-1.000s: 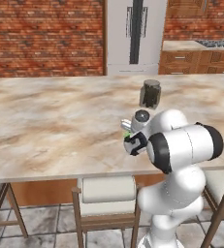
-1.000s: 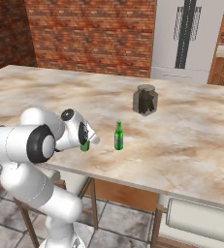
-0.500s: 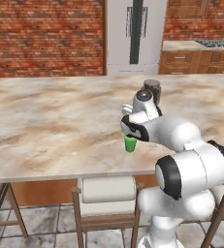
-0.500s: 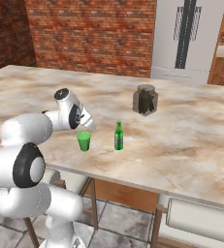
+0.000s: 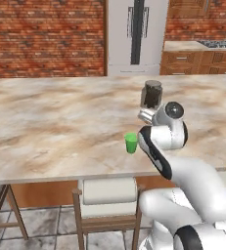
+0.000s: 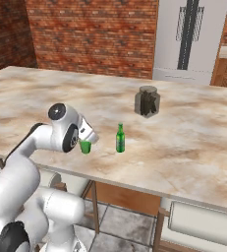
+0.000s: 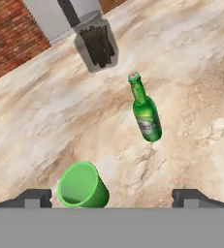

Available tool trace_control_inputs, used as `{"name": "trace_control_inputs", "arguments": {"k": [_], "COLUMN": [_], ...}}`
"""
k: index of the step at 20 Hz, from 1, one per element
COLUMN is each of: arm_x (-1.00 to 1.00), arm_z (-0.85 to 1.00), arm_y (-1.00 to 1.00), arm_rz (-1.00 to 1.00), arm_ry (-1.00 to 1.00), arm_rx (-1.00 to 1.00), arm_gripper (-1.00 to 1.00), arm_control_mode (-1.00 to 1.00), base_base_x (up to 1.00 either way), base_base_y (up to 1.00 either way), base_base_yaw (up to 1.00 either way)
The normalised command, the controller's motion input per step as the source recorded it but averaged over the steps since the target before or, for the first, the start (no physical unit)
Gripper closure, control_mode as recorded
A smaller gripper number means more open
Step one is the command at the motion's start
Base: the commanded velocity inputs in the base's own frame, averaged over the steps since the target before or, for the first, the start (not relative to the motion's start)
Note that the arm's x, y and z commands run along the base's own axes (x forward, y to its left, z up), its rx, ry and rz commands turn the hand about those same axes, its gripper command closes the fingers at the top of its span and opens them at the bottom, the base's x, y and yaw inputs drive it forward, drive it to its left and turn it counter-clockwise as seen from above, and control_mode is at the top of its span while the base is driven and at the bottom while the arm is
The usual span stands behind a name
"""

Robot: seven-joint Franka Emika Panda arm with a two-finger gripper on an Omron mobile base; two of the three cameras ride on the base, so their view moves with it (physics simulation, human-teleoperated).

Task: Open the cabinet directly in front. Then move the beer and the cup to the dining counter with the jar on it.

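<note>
The plain green cup (image 5: 130,143) (image 6: 85,146) (image 7: 82,185) stands upright on the marbled dining counter (image 5: 46,127) (image 6: 193,142) near its front edge. To its right stands the green beer (image 6: 120,138) (image 7: 146,116), upright with a pale label. The dark glass jar (image 5: 152,94) (image 6: 147,102) (image 7: 96,46) sits farther back on the same top. My gripper (image 7: 112,197) (image 6: 88,134) hovers open just above and behind the cup, touching nothing; the cup sits low between the fingertips (image 7: 33,197), closer to the left one. The cabinet is in the background.
White-cushioned stools (image 5: 107,190) (image 6: 198,221) are tucked under the counter's near edge. A grey fridge (image 5: 136,34) stands against the brick back wall, with wooden drawers (image 5: 183,61) to its right. My own arm hides the beer in the left base view.
The hand has lifted away from the cup and drawn back toward the counter's edge. The cup, beer and jar have stayed where they stood.
</note>
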Motion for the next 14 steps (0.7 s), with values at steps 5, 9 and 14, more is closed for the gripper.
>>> {"name": "trace_control_inputs", "arguments": {"k": [5, 9, 14], "arm_x": [-0.78, -0.54, -1.00], "arm_z": [-0.19, 0.00, 0.11], "arm_y": [-0.22, 0.19, 0.47], "arm_rz": [-0.09, 0.11, 0.21], "arm_ry": [-0.11, -0.19, -0.46], "arm_rx": [0.00, -0.06, -0.18], "arm_gripper": [-1.00, -1.00, -1.00], "arm_control_mode": [-1.00, -1.00, -1.00], "base_base_x": [0.00, 0.00, 0.00], "base_base_y": [0.00, 0.00, 0.00], "base_base_yaw": [0.00, 0.00, 0.00]}}
